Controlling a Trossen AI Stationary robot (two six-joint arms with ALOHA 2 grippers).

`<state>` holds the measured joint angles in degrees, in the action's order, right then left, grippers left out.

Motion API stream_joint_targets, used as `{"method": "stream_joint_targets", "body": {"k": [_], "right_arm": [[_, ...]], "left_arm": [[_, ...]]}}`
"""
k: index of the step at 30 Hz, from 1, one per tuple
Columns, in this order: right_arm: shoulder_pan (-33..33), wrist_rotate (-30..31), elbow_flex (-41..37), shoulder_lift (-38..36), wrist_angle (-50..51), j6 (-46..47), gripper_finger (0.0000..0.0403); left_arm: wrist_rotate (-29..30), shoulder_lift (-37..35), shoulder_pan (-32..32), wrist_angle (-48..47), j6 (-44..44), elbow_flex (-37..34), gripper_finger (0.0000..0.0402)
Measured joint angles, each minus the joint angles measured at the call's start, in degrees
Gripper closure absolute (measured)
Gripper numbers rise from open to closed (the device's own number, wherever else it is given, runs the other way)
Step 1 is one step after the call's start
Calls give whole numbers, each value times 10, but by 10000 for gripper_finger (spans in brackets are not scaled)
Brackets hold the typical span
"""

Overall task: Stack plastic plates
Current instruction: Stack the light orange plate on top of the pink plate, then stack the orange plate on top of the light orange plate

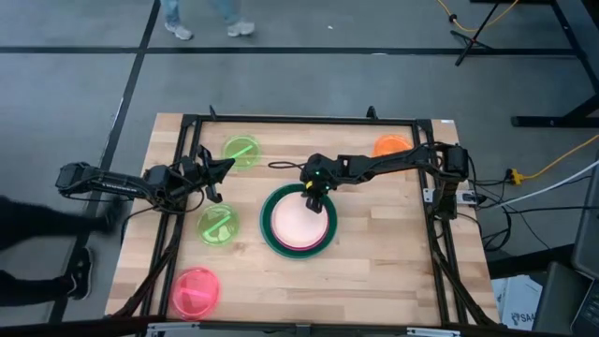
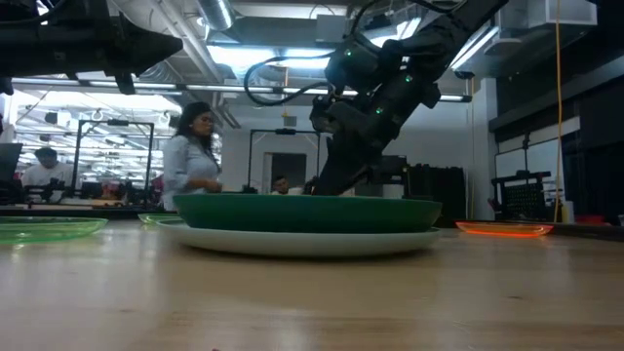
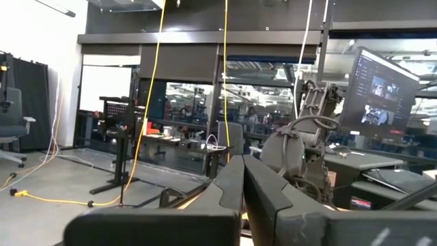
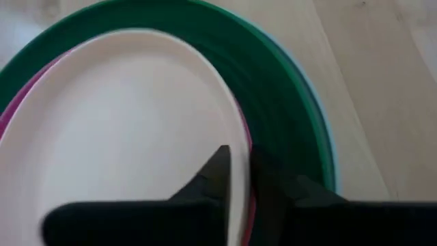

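Observation:
A stack sits mid-table: a light blue plate (image 2: 292, 242) at the bottom, the dark green plate (image 1: 269, 232) on it, then the magenta plate (image 4: 5, 116), with the cream plate (image 1: 298, 223) on top. My right gripper (image 1: 312, 199) is at the stack's far rim, opening on the cream plate (image 4: 123, 130). My left gripper (image 1: 221, 172) is shut and empty. It hangs raised between two lime green plates (image 1: 241, 152) (image 1: 218, 225), its fingers (image 3: 225, 188) pointing level into the room. An orange plate (image 1: 391, 146) lies at the far right and a pink plate (image 1: 195, 291) near left. My right gripper is letting go of the cream plate's far rim (image 4: 235, 147), one finger (image 4: 215, 174) over the plate's inside and the other (image 4: 276, 181) outside the rim. The fingers come from above, slanting down. The plate lies in the magenta and green plates.
The table has a black frame (image 1: 309, 120) along its edges, and cables hang off the right side. Bare wood (image 1: 384, 253) lies right of the stack. A person stands beyond the far edge (image 2: 190, 156), another at the table's left (image 1: 37, 234).

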<state>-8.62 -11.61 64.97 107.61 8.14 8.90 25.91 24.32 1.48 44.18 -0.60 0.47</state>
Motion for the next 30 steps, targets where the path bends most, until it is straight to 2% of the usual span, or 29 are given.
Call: {"method": "stream_joint_targets", "body": {"k": [4,7,13,17,24,30], "right_arm": [[0,-1,11,0,26,-20,299],[0,4,34,0,47,-43,281],[0,7,80,-7,104,-68,274],[0,33,83,-38,133,-91,274],[-1,41,47,-124,157,-108,274],[-4,95,-19,-214,165,-104,274]], "left_arm": [[1,0,0,0,0,0,398],[1,0,0,0,0,0,398],[2,0,0,0,0,0,398],[2,0,0,0,-1,0,398],[3,0,0,0,-2,0,398],[2,0,0,0,-1,0,398]]}}
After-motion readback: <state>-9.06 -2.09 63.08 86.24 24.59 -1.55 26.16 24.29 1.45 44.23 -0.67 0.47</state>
